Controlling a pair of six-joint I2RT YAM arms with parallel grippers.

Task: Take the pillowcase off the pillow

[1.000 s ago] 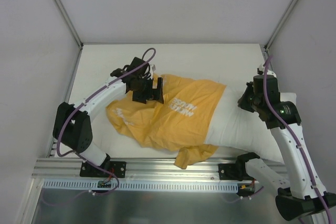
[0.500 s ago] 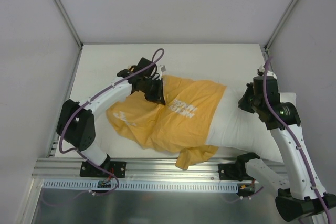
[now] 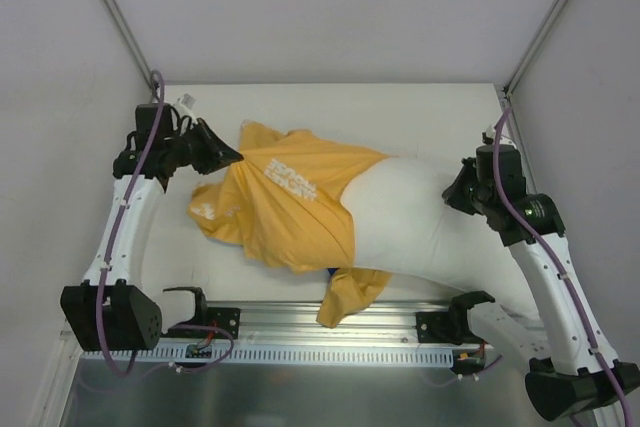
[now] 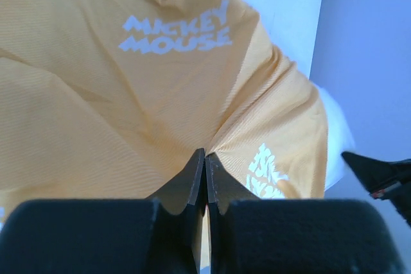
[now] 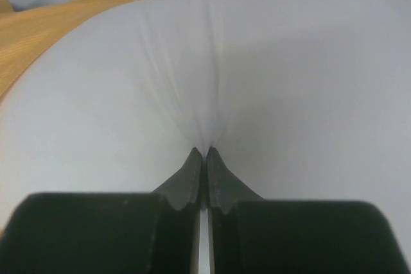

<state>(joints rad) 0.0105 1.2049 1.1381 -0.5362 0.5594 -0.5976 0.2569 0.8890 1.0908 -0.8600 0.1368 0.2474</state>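
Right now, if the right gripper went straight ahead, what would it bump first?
The white pillow: the right gripper is pinching it, so it would probably just push deeper in. The orange pillowcase sits farther on, off to one side.

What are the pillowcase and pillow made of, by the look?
Orange-yellow pillowcase with white lettering: thin matte woven cloth, likely; fine weave lines show, sharp gathered folds. Plump white pillow: smooth matte fabric over soft filling, seemingly; it puckers where pinched.
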